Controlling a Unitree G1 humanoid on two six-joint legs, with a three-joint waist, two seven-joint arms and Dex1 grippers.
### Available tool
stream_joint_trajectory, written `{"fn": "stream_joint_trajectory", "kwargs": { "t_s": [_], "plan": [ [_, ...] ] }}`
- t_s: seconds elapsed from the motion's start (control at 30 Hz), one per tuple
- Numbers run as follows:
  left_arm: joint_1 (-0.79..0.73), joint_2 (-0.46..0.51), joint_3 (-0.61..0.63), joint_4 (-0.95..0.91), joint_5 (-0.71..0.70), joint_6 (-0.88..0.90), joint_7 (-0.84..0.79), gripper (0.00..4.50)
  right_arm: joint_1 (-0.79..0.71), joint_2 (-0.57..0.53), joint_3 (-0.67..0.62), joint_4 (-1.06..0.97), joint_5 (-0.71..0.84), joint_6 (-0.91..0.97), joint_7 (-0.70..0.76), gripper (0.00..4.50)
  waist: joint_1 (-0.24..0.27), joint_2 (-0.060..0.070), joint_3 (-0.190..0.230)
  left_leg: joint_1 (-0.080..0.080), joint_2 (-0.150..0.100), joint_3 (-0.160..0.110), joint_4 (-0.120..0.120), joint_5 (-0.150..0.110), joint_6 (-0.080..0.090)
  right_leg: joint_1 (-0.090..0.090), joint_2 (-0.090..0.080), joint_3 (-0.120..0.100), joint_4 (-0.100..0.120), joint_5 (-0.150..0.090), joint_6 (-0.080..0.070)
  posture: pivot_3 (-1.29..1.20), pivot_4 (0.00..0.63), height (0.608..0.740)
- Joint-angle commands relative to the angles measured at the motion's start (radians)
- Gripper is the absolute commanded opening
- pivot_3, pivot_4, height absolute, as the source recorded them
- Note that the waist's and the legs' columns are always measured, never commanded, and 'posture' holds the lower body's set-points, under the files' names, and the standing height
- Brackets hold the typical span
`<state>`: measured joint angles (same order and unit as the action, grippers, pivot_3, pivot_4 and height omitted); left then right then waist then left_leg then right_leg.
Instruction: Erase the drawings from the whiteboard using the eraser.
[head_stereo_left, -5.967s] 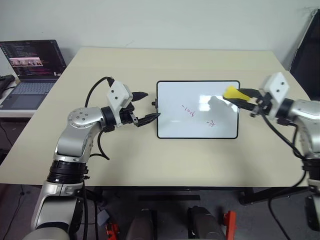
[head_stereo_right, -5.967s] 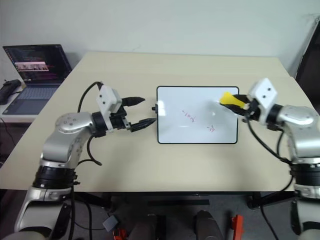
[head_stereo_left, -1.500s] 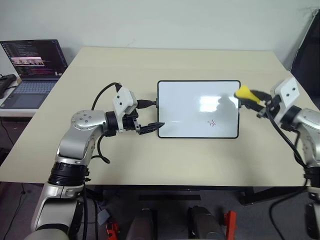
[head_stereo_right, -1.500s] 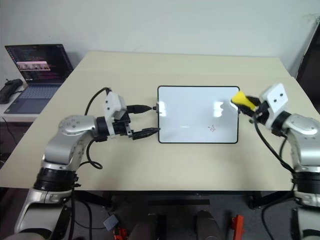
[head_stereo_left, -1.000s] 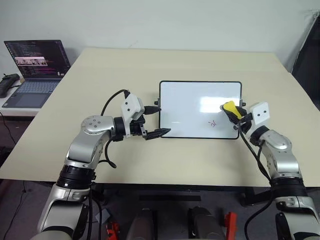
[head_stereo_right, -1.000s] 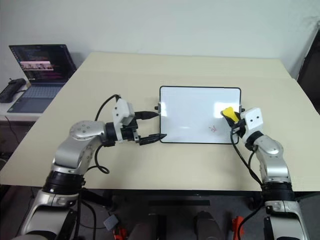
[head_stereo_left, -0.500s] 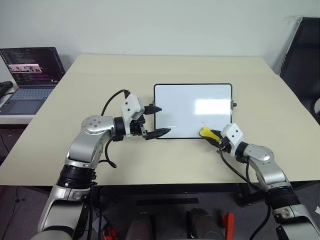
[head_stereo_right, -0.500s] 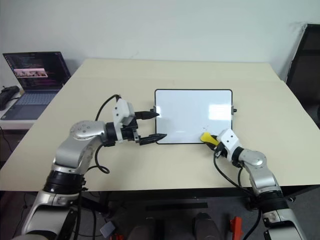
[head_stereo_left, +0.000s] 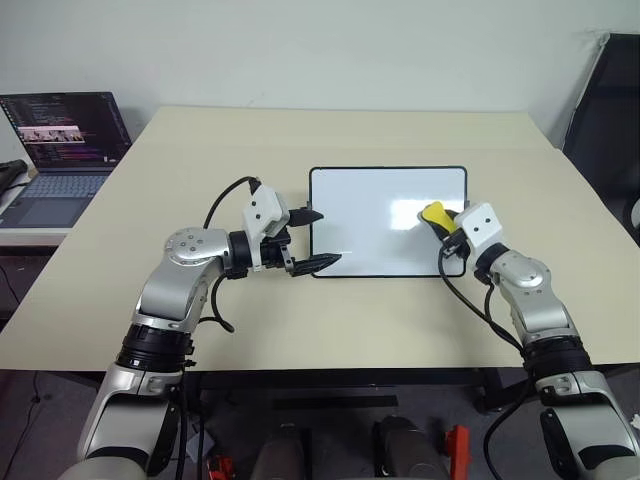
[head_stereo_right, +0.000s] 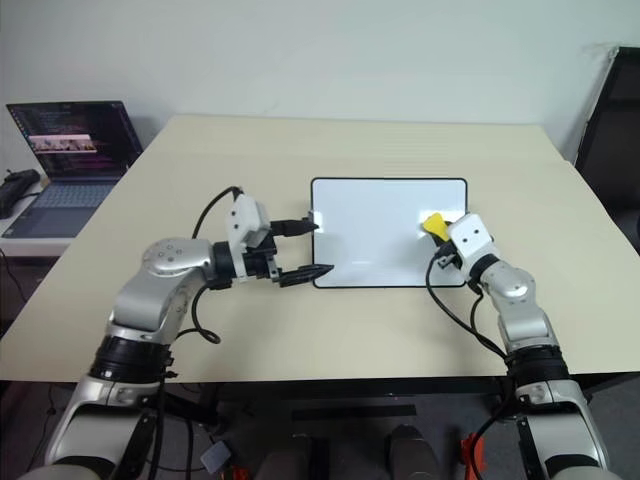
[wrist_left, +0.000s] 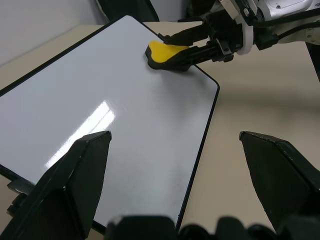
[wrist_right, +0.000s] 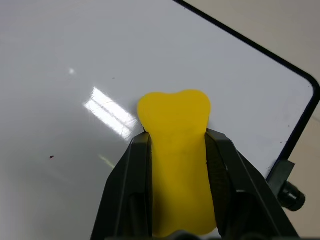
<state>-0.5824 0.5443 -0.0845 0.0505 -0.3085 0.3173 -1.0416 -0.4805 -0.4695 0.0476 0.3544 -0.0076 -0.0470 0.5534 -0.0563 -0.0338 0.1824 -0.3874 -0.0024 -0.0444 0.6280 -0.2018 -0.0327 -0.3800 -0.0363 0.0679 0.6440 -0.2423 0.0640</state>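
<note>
Right gripper clamped the eraser, pressing it on the whiteboard to wipe; left gripper stood apart, flanking the board's left edge to steady it.

whiteboard: glossy white, black-framed, flat, almost clean | eraser: yellow, pinched over board's right part

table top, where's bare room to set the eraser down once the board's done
Free: the wide strip of table beyond the whiteboard, the stretch between the board and the laptop side, and the front edge below the board. Crowded: the board's left side, where the open left gripper brackets its edge, and its right end, where the right gripper holds the eraser.
</note>
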Motion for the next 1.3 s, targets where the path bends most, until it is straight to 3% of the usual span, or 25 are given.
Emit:
{"fn": "stream_joint_trajectory", "kwargs": {
  "t_s": [0.03,0.13,0.23,0.33,0.53,0.67,0.83,1.1,1.3],
  "plan": [
    [-0.017,0.002,0.01,-0.015,-0.005,-0.019,-0.004,4.5,0.107,-0.004,0.1,-0.086,0.04,0.09,0.177,1.09,-0.002,0.0,0.0,0.0,0.0,0.0,0.0,0.0,0.0,0.0,0.0,0.0,0.0,0.0,0.0,0.0,0.15,0.74],
    [-0.016,0.0,0.008,-0.019,-0.007,-0.016,-0.003,4.5,0.157,-0.018,0.126,-0.182,0.071,0.144,0.254,1.09,-0.005,0.0,0.0,0.0,0.001,0.0,-0.001,0.0,0.0,-0.001,0.0,0.0,0.0,0.0,0.0,0.0,0.15,0.74],
    [-0.02,-0.005,0.002,-0.019,-0.007,-0.015,-0.005,4.5,0.146,-0.016,0.092,-0.198,0.076,0.16,0.22,1.09,0.0,0.0,0.0,-0.003,0.001,0.0,0.0,0.0,0.0,-0.004,0.0,0.001,0.001,0.0,0.0,0.0,0.15,0.74],
    [-0.034,-0.034,-0.02,-0.015,-0.008,-0.022,-0.006,4.5,0.124,-0.037,-0.046,-0.267,0.178,0.237,0.191,1.09,0.006,0.002,0.001,-0.01,0.0,-0.001,0.0,0.0,0.0,-0.009,0.0,-0.001,0.001,0.0,0.0,0.0,0.15,0.74],
    [-0.066,-0.155,-0.082,-0.005,0.002,-0.054,0.011,4.5,0.119,-0.149,-0.433,-0.43,0.527,0.473,0.172,1.09,0.036,0.004,0.004,-0.016,-0.003,-0.004,0.0,-0.002,-0.001,-0.012,-0.003,-0.004,-0.001,0.0,0.008,0.0,0.15,0.74],
    [-0.091,-0.255,-0.129,0.023,0.016,-0.068,0.029,4.5,0.163,-0.257,-0.59,-0.352,0.52,0.559,0.079,1.09,0.037,0.004,0.004,-0.017,-0.003,-0.006,-0.001,-0.004,0.0,-0.012,-0.002,-0.006,-0.002,-0.003,0.007,0.0,0.15,0.74],
    [-0.12,-0.372,-0.183,0.071,0.038,-0.081,0.049,4.5,0.218,-0.35,-0.542,-0.139,0.389,0.641,-0.029,1.09,0.044,0.004,0.004,-0.018,-0.004,-0.004,0.0,-0.004,0.0,-0.012,-0.003,-0.005,-0.003,-0.004,0.007,0.0,0.15,0.74],
    [-0.112,-0.38,-0.195,0.05,0.034,-0.061,0.036,4.5,0.13,-0.351,-0.47,0.04,0.333,0.625,-0.03,1.09,0.0,0.011,0.004,-0.016,-0.003,0.003,-0.001,-0.004,0.0,-0.015,-0.001,0.002,0.001,-0.003,0.009,0.0,0.15,0.74],
    [-0.104,-0.358,-0.186,0.03,0.031,-0.039,0.041,4.5,0.055,-0.364,-0.455,0.135,0.309,0.599,-0.036,2.97,0.003,0.011,0.004,-0.017,-0.004,0.003,0.0,-0.004,0.0,-0.015,-0.001,0.002,-0.001,-0.002,0.011,0.0,0.15,0.74]
  ]
}}
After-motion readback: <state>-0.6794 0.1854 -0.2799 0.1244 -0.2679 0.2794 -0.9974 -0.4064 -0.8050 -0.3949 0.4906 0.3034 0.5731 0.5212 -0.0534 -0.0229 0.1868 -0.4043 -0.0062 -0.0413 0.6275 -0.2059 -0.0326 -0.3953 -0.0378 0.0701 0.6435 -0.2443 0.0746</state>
